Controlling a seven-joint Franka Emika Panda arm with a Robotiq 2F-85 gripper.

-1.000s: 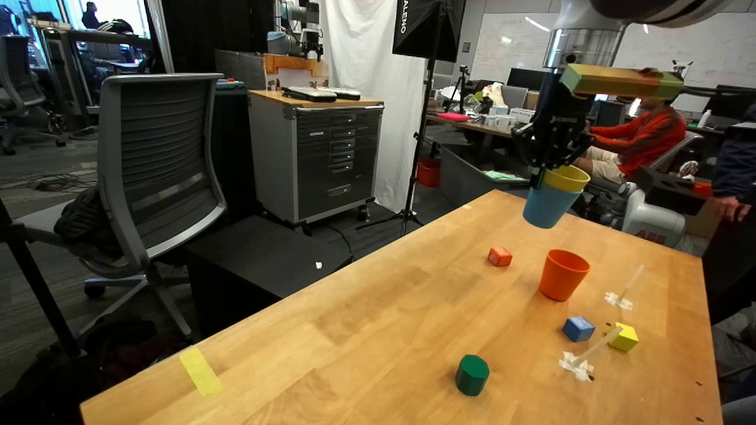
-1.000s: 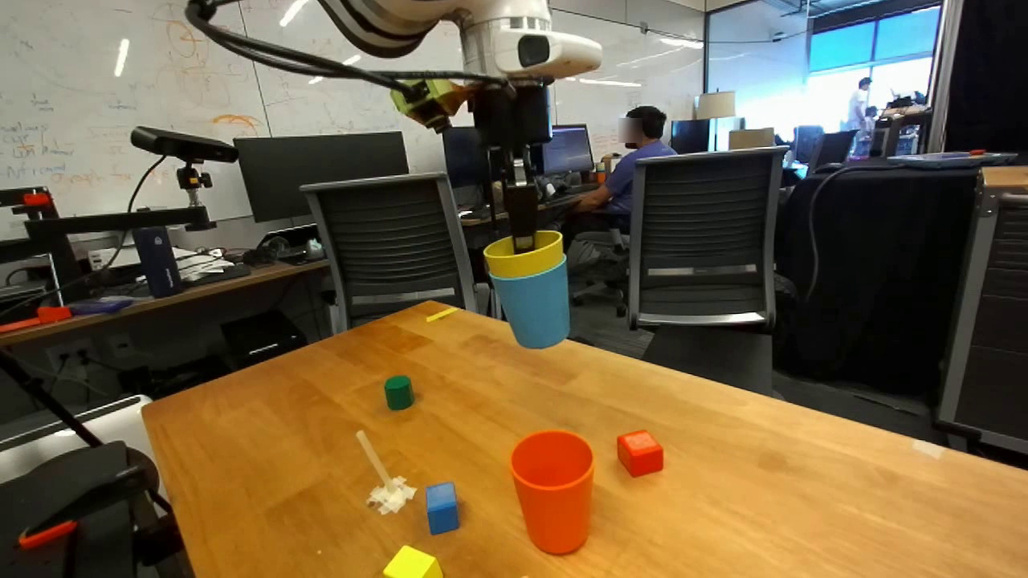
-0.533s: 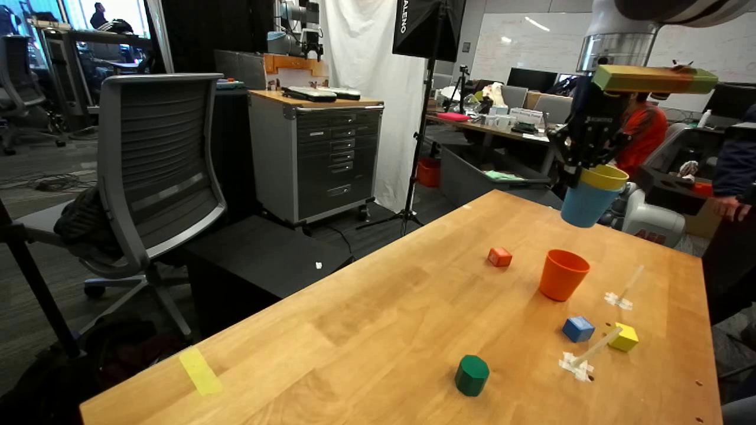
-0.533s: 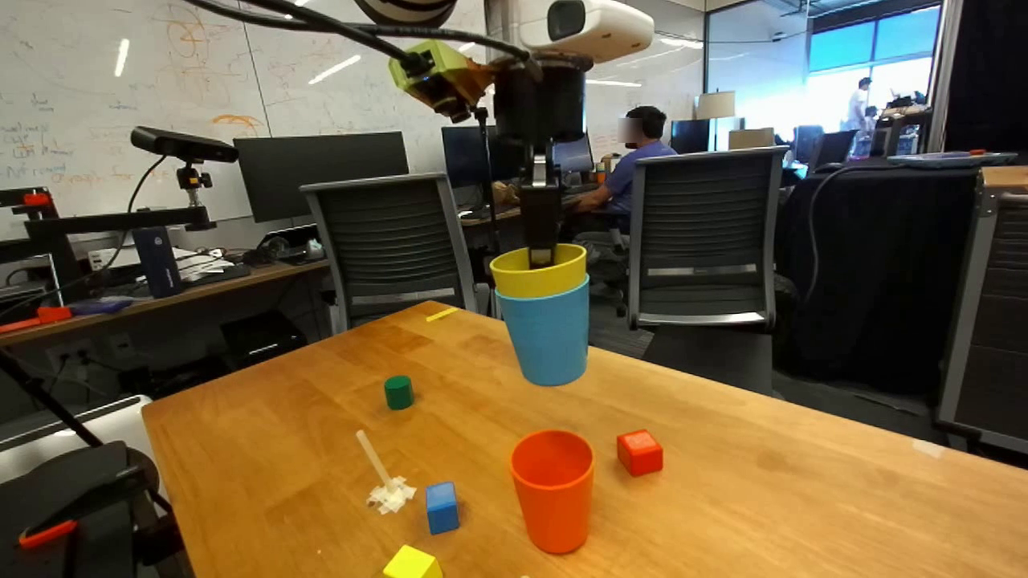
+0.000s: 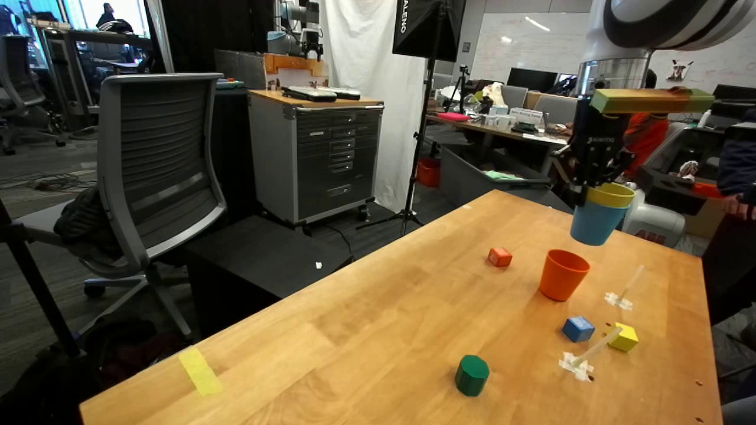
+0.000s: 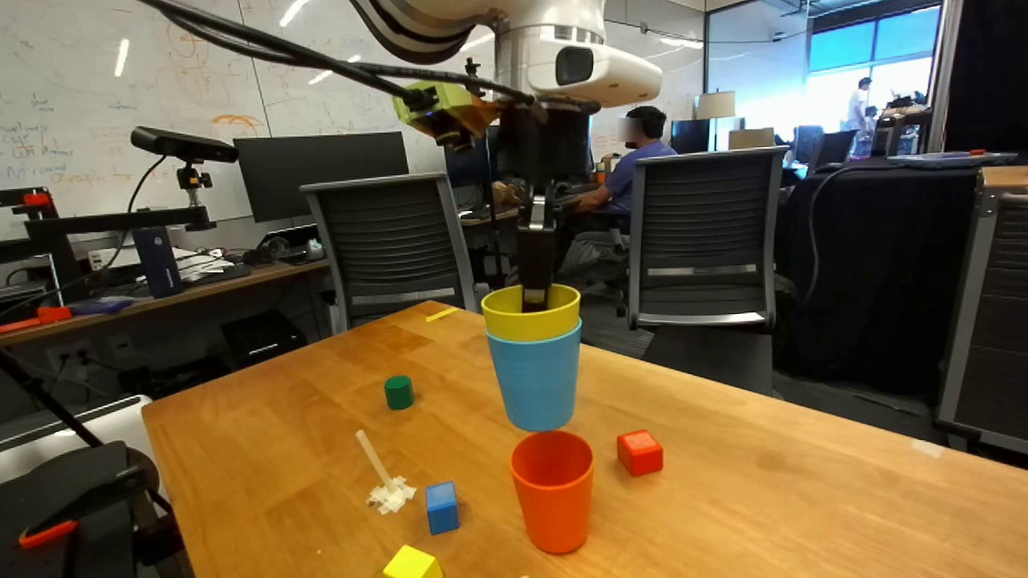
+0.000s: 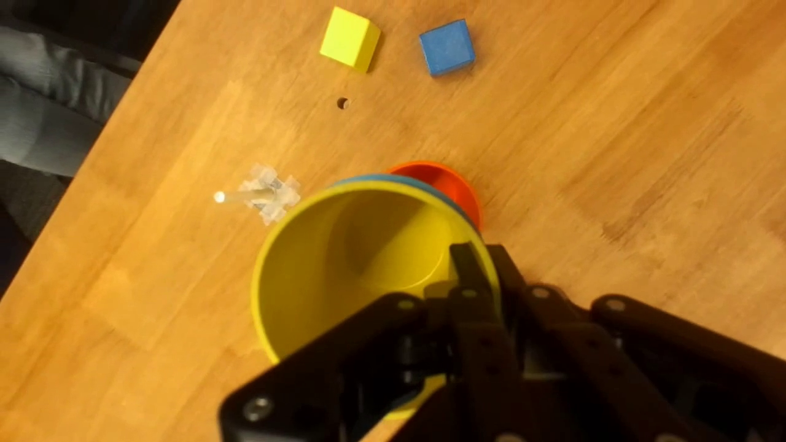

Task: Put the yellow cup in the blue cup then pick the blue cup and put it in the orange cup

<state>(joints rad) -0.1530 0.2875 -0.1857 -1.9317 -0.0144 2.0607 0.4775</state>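
Observation:
The yellow cup (image 5: 611, 193) sits nested in the blue cup (image 5: 598, 224), its rim standing above the blue rim. My gripper (image 7: 482, 255) is shut on the cup wall, one finger inside the yellow cup (image 7: 319, 264) and one outside the stack. The stack hangs in the air, slightly tilted. The orange cup (image 5: 562, 277) stands upright on the table. In an exterior view the blue cup's bottom (image 6: 538, 401) appears just above the orange cup's rim (image 6: 552, 506); elsewhere it is up and to the right. In the wrist view the stack partly hides the orange cup (image 7: 445, 181).
A red block (image 6: 640, 453) lies beside the orange cup. A blue block (image 5: 579, 329), a yellow block (image 5: 625, 337) and a green block (image 5: 472, 375) stand on the wooden table (image 5: 354, 330). Two thin sticks, one of them here (image 6: 375, 459), are taped upright to the table.
My gripper has carried the nested cups toward the right in one exterior view, then lowered them toward the orange cup's height. The orange cup and the blocks have not moved.

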